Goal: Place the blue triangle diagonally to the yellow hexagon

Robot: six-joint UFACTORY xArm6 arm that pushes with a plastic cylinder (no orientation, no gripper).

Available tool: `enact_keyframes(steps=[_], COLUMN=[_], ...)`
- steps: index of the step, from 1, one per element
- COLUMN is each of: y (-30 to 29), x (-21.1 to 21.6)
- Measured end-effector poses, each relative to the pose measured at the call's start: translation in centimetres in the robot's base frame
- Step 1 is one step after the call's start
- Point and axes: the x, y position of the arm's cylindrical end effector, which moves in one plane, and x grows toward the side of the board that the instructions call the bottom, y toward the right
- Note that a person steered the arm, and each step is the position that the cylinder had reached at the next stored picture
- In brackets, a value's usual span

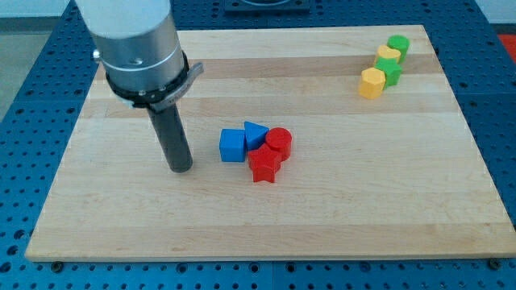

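The blue triangle sits near the board's middle, wedged between a blue cube on its left and a red cylinder on its right. A red star lies just below them. The yellow hexagon is far off at the view's upper right. My tip rests on the board to the left of the blue cube, a short gap apart from it, touching no block.
At the upper right, next to the yellow hexagon, stand a green block, a yellow block and another green block. The wooden board lies on a blue perforated table.
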Motion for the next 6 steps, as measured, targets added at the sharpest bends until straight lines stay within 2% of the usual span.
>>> enact_keyframes(steps=[1,3,4,5,6], y=[0.6,14.5,16.9,16.0,10.3], x=[-1.4,-8.7,-9.8,-10.9,-12.6])
